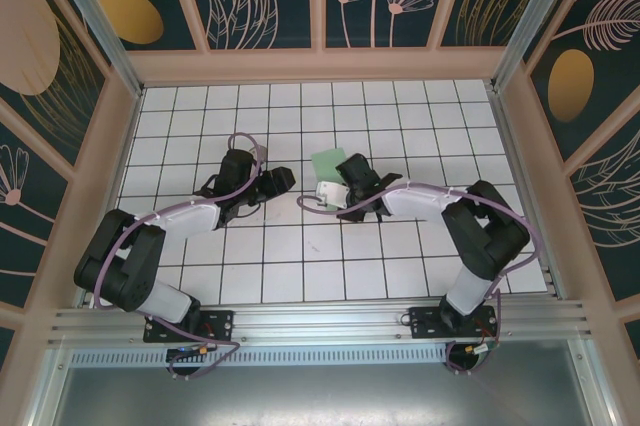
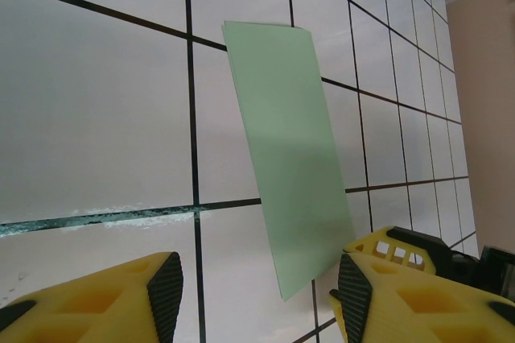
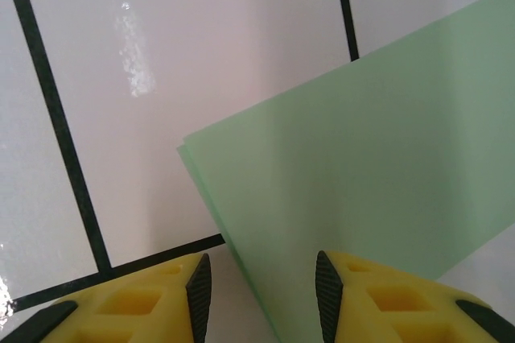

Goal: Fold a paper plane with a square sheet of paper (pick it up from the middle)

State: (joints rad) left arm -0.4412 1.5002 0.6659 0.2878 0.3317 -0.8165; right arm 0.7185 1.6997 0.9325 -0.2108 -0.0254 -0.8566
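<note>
We see a thin pale green sheet of paper, folded double, flat on the white tiled worktop; left pincer and right pincer both gape released near it.

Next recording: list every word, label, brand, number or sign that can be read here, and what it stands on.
No readable text in any view.
Paper: plain green, unmarked.
Tiles: black grid lines, no writing.
Walls: leaf and flower drawings, no words.
Left arm base: any label is too small to tell.
</note>
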